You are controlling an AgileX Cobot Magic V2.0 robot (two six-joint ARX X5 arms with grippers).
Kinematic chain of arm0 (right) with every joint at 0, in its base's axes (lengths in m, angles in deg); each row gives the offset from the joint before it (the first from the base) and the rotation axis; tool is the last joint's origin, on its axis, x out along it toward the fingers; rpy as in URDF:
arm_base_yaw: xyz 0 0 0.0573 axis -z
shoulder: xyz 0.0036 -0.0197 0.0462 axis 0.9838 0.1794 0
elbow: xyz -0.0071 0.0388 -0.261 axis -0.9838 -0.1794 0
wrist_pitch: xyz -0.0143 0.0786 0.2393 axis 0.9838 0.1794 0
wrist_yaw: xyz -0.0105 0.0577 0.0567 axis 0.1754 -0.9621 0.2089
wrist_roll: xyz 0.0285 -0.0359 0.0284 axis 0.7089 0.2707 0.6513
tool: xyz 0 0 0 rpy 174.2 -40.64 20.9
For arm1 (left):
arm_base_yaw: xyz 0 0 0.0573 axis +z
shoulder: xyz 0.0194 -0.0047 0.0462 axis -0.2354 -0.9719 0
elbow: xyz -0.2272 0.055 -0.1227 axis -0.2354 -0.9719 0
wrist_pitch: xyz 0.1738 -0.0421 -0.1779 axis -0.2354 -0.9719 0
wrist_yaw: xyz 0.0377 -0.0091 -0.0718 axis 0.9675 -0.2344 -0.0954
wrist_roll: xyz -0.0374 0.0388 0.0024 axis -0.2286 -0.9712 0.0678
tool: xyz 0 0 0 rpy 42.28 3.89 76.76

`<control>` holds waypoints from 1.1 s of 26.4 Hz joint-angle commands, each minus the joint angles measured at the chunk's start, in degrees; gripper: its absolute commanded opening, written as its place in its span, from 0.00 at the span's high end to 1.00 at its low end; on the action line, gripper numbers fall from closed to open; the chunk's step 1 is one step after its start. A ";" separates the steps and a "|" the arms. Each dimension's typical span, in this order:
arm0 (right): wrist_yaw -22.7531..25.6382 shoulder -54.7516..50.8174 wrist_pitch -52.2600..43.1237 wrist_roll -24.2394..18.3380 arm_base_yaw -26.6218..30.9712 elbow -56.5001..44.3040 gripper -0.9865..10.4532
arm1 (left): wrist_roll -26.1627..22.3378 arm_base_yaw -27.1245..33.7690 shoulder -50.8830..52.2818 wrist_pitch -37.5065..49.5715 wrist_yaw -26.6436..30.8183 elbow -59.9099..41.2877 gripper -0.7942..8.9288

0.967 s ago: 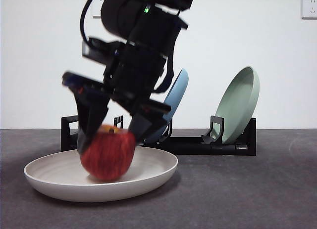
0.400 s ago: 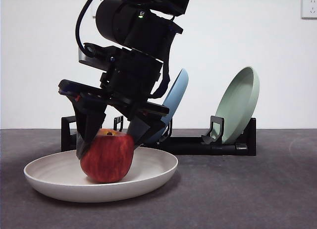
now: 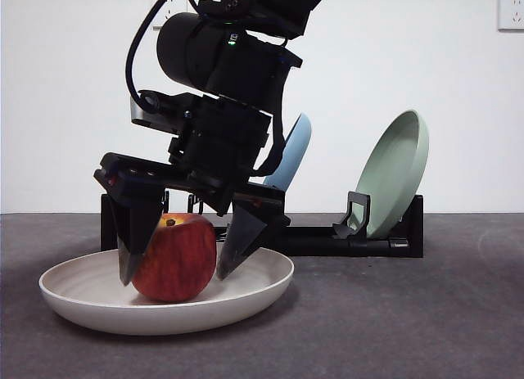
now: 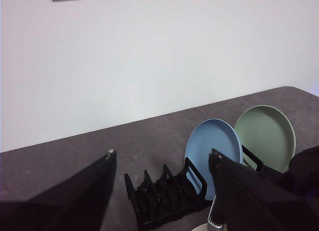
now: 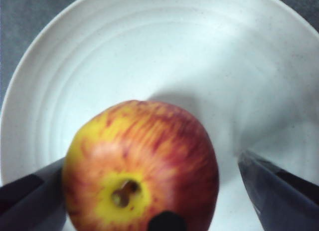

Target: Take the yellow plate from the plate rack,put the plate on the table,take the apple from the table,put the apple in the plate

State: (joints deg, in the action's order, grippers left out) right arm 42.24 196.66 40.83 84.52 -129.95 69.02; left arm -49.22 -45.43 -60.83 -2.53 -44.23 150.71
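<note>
The apple (image 3: 172, 260) stands in the yellow plate (image 3: 254, 285), which lies flat on the table (image 3: 409, 313) in front of the plate rack (image 3: 327, 238). My right gripper (image 3: 173, 274) hangs over the plate, open, one jaw on each side of the apple. The right wrist view shows the apple (image 5: 142, 166) stem-up on the plate (image 5: 149, 51) between the spread jaws of the right gripper (image 5: 149, 161), with a clear gap at one jaw. My left gripper (image 4: 162, 152) is open and empty, high above the rack (image 4: 159, 198).
A light blue plate (image 3: 291, 154) and a pale green plate (image 3: 397, 170) stand upright in the rack; both also show in the left wrist view, blue (image 4: 212, 151) and green (image 4: 266, 133). A white wall with a socket (image 3: 510, 11) stands behind.
The right gripper's jaws have spread and let go of the apple. The apple has settled upright in the plate. The arm has lowered slightly.
</note>
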 commanded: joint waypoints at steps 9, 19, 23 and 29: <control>0.20 -11.45 2.23 -0.35 0.44 0.79 0.47 | 0.83 -0.11 -4.79 -0.15 0.02 -0.17 0.60; 0.39 -26.08 10.14 -3.39 4.94 0.79 0.56 | -3.91 0.11 -18.14 -0.07 -0.17 -0.17 0.60; 0.42 -31.15 14.29 -5.81 8.26 0.79 0.83 | -7.65 1.64 -23.52 -0.11 -4.26 -0.17 0.83; 0.37 -39.17 20.24 -7.80 17.51 0.79 0.93 | -15.23 13.20 -30.64 -0.81 -24.61 -0.17 0.93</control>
State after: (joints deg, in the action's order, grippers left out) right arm 42.46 157.54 61.07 77.31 -112.88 69.63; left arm -61.96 -33.17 -91.58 -3.38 -67.77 150.71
